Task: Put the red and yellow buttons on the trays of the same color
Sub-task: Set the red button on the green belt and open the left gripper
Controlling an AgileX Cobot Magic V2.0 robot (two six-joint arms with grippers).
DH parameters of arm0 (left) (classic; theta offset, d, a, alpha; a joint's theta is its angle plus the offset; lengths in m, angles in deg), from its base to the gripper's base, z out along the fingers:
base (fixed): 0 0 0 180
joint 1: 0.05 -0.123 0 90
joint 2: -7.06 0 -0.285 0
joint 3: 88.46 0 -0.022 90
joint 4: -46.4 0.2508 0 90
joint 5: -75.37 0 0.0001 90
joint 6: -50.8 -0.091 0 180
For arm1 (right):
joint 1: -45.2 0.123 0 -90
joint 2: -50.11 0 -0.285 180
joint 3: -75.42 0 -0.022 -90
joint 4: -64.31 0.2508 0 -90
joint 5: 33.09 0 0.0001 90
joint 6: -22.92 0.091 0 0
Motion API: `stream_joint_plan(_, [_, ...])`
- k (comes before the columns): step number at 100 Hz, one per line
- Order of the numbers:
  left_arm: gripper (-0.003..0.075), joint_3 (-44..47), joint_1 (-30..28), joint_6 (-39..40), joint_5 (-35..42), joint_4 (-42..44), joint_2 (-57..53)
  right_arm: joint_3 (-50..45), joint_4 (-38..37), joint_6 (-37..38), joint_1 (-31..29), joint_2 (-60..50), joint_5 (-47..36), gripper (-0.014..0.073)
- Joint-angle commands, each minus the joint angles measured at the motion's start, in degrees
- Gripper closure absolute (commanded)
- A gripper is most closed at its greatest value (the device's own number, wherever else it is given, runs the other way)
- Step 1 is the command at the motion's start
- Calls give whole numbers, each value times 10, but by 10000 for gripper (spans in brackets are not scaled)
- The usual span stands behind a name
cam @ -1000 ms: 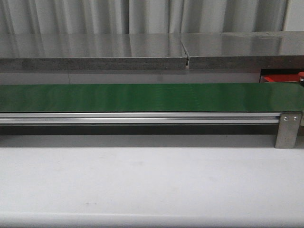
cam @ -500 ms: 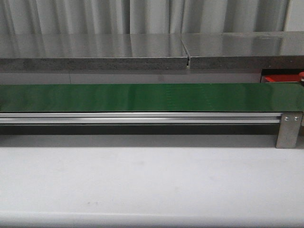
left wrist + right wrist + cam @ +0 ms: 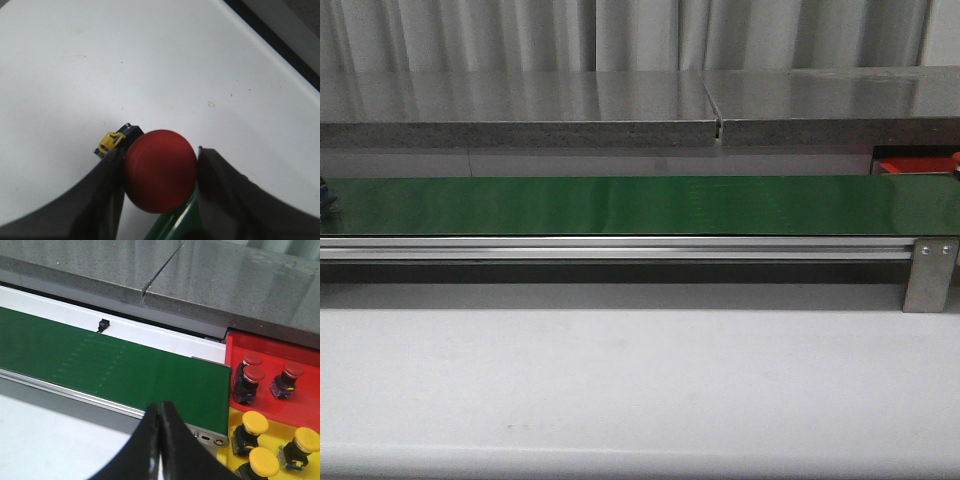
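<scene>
Front view: I see the green belt [image 3: 640, 205] running crosswise, with a sliver of the red tray [image 3: 912, 166] behind its right end.

Left wrist: my left gripper [image 3: 161, 170] is clamped on a red button [image 3: 160, 170], its cap toward the camera, dark body pointing away, above the belt's edge.

Right wrist: my right gripper [image 3: 160, 415] is closed, empty, beside the belt; past the belt's end, red and yellow buttons stand caps-up on the red tray and yellow tray [image 3: 234, 415].
</scene>
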Motion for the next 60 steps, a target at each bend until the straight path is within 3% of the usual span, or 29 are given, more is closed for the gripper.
stream_joint_plan(1, [552,18,0,-1,37,-2,-74,15,5,-4,0,1,-37,712])
stream_joint_plan(26, [552,145,0,-33,91,-19,-177,15,5,-4,0,1,-39,712])
stream_joint_plan(60, [552,185,12,-76,77,-73,-202,15,5,-4,0,1,-38,712])
